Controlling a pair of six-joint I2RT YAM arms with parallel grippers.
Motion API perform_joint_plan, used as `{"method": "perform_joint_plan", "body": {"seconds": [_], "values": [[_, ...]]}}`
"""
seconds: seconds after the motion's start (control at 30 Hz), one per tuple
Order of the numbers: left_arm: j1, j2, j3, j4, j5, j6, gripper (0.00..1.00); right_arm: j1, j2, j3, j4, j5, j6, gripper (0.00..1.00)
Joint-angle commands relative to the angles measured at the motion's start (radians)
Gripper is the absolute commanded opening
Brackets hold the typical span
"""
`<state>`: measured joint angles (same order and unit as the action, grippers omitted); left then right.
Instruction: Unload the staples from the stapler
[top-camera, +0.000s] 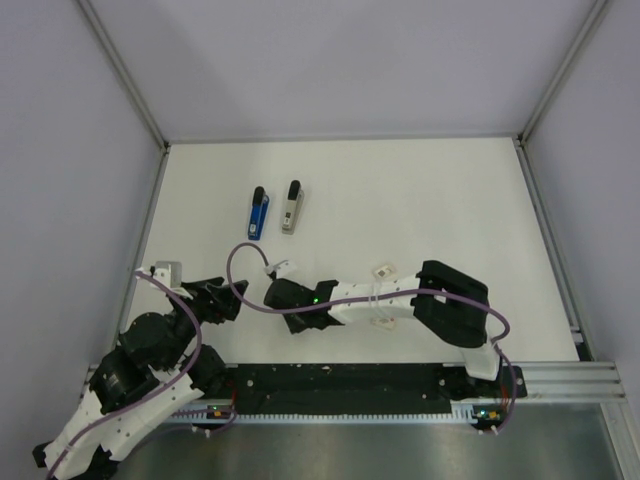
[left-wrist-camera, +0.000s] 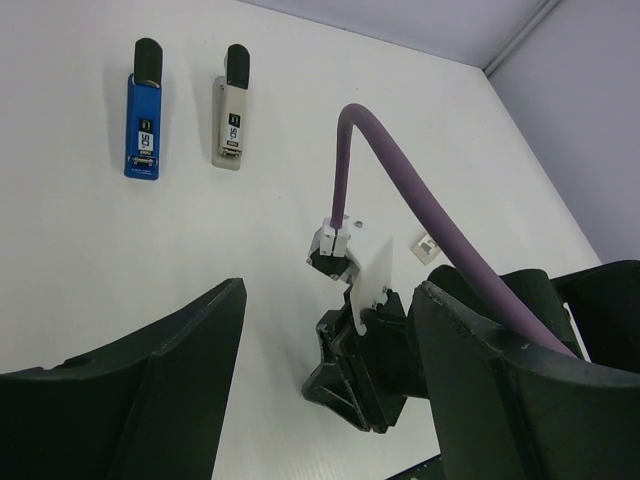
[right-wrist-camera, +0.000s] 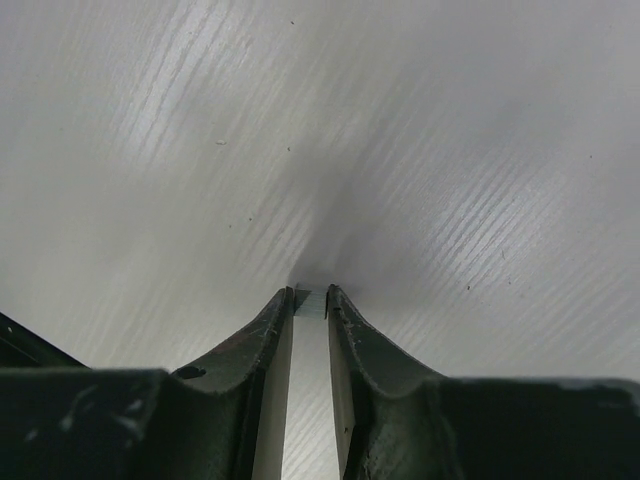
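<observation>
A blue stapler (top-camera: 258, 212) and a grey stapler (top-camera: 291, 207) lie closed side by side at the far left of the white table; both also show in the left wrist view, blue (left-wrist-camera: 143, 110) and grey (left-wrist-camera: 232, 110). My right gripper (top-camera: 271, 293) is low over the table, well short of the staplers. It is shut on a short strip of staples (right-wrist-camera: 311, 303) pinched between its fingertips, at or just above the surface. My left gripper (top-camera: 226, 300) is open and empty just left of the right gripper, which it frames in its own view (left-wrist-camera: 345, 385).
A purple cable (left-wrist-camera: 400, 190) arcs over the right wrist. A small white square piece (top-camera: 385, 271) lies on the table beside the right arm. Metal frame posts (top-camera: 120, 70) and grey walls bound the table.
</observation>
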<state>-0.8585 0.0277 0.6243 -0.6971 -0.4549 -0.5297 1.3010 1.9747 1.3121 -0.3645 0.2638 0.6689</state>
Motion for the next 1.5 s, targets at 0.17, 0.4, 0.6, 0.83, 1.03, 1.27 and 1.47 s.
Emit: {"method": "perform_joint_plan", "body": {"seconds": [0.17, 0.4, 0.6, 0.83, 1.03, 1.27, 1.47], "values": [[-0.004, -0.002, 0.000, 0.027, -0.013, -0.009, 0.74, 0.020, 0.026, 0.010, -0.042, 0.057, -0.002, 0.16], [-0.002, 0.003, -0.001, 0.025, -0.016, -0.010, 0.74, -0.015, -0.089, -0.049, -0.036, 0.057, 0.005, 0.15], [-0.002, 0.003, 0.000, 0.024, -0.014, -0.010, 0.74, -0.117, -0.269, -0.161, -0.021, 0.032, 0.001, 0.15], [-0.004, 0.012, 0.000, 0.027, -0.010, -0.007, 0.74, -0.291, -0.496, -0.304, -0.034, 0.029, -0.064, 0.15], [-0.002, 0.014, 0.000, 0.028, -0.010, -0.006, 0.74, -0.463, -0.568, -0.376, -0.054, -0.072, -0.123, 0.15], [-0.002, 0.020, -0.003, 0.033, -0.010, -0.003, 0.74, -0.594, -0.580, -0.402, -0.067, -0.112, -0.198, 0.15], [-0.002, 0.026, -0.001, 0.033, -0.007, 0.000, 0.74, -0.635, -0.550, -0.409, -0.051, -0.129, -0.230, 0.15]]}}
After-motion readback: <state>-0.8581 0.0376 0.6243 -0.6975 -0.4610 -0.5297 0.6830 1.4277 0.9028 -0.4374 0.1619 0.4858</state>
